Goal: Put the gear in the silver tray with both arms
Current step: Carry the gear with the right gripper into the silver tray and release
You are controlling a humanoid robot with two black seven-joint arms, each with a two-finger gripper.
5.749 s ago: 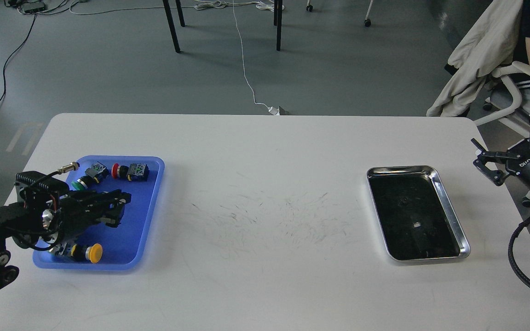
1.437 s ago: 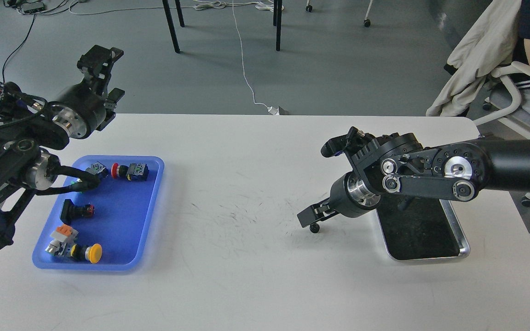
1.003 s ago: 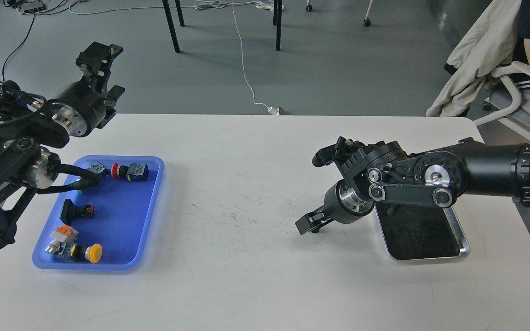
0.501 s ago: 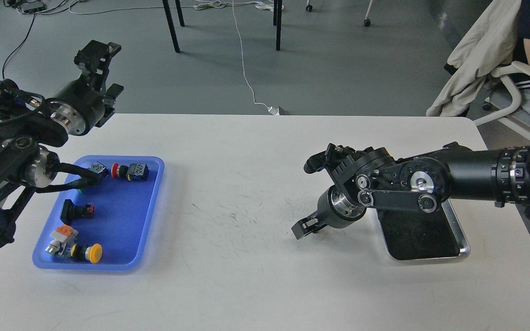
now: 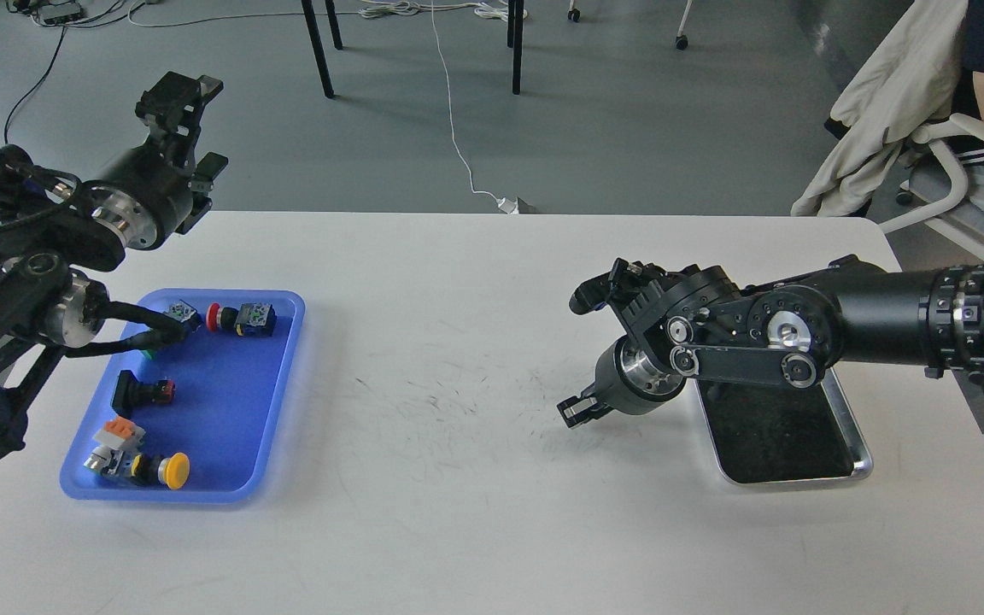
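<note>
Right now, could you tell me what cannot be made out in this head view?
- Right gripper: small and dark, so whether it holds a gear cannot be told.
- Silver tray: its far end is hidden behind the right arm.
- Left gripper: dark against the floor; finger state unclear.
- Green part in the blue tray: mostly hidden by the left arm's cable.

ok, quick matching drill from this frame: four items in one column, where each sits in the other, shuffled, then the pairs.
1. yellow button
2. red button
3. silver tray
4. left tool

A. raised past the table's far left edge
B. table's right side, partly under the right arm
C. blue tray, near end
D. blue tray, far end

Pairs: 1-C, 2-D, 3-B, 4-A
</note>
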